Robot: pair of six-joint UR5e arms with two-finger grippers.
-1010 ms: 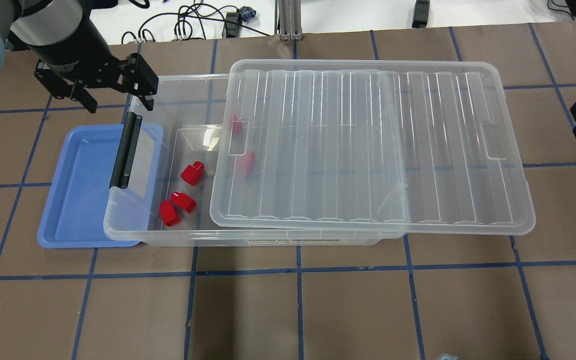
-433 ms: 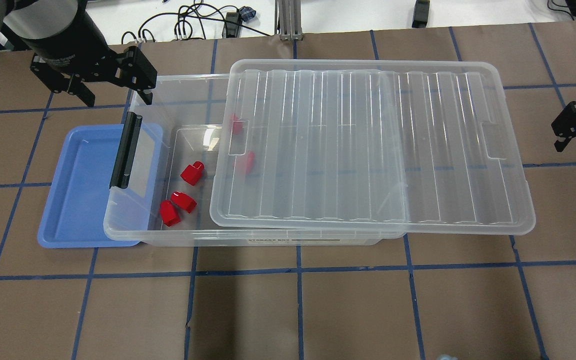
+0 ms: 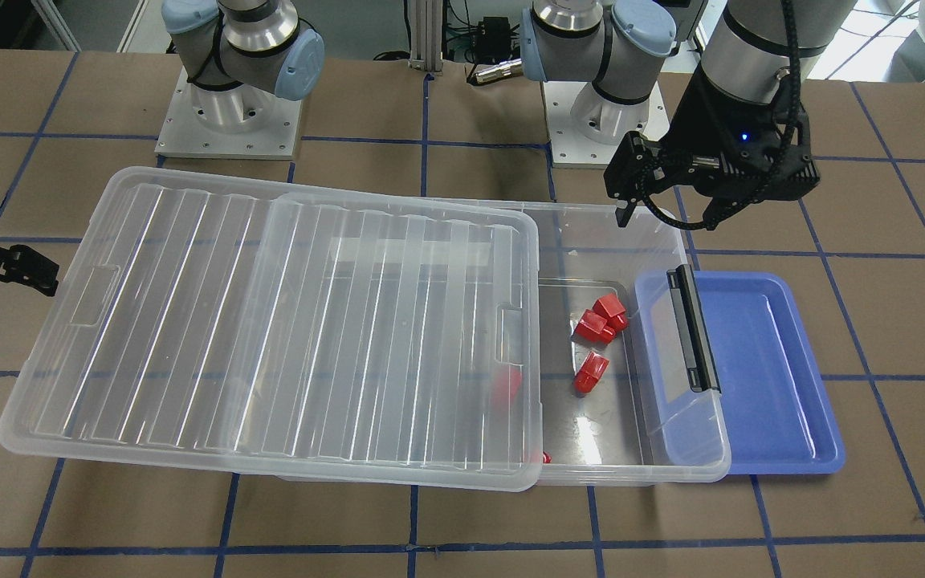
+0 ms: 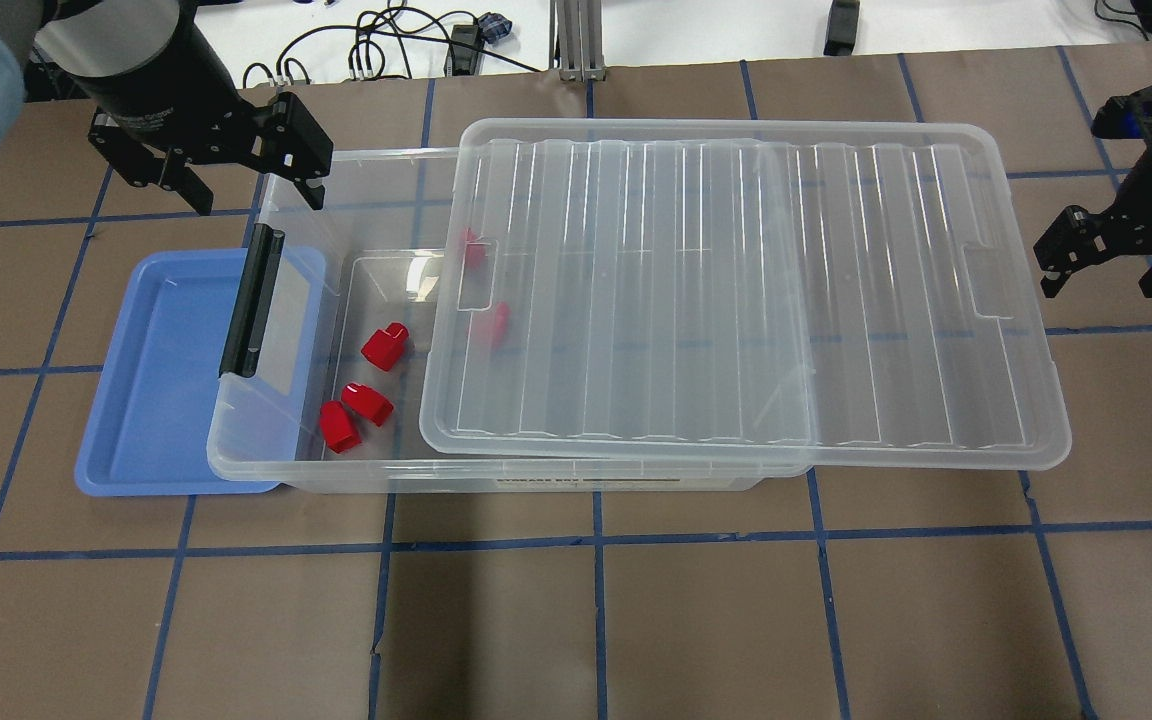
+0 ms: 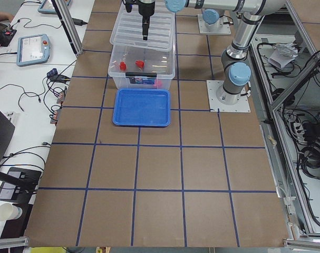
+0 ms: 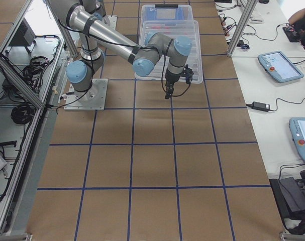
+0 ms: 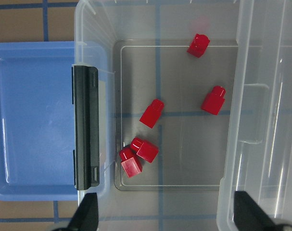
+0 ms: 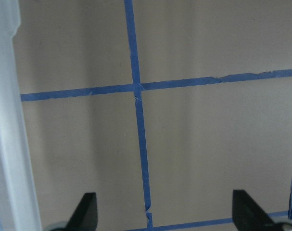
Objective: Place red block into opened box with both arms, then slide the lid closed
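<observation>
Several red blocks [image 4: 384,346] lie on the floor of the clear box [image 4: 356,162], at its uncovered left end; the left wrist view shows them too [image 7: 151,113]. Two sit under the lid's left edge. The ribbed clear lid [image 4: 736,290] rests on the box, shifted right and overhanging its right end. My left gripper [image 4: 258,195] hangs open and empty above the box's far left corner. My right gripper [image 4: 1101,285] is open and empty just right of the lid's right rim [image 8: 6,144], over bare table.
A blue tray [image 4: 156,380] lies beside the box's left end. The black bar clasp [image 4: 252,302] stands along that end. Cables lie beyond the table's far edge. Brown table with blue tape lines surrounds the box.
My right gripper has come in from the right edge toward the lid's right rim. My left gripper has shifted slightly to the right. Blocks, box and lid have not moved.
</observation>
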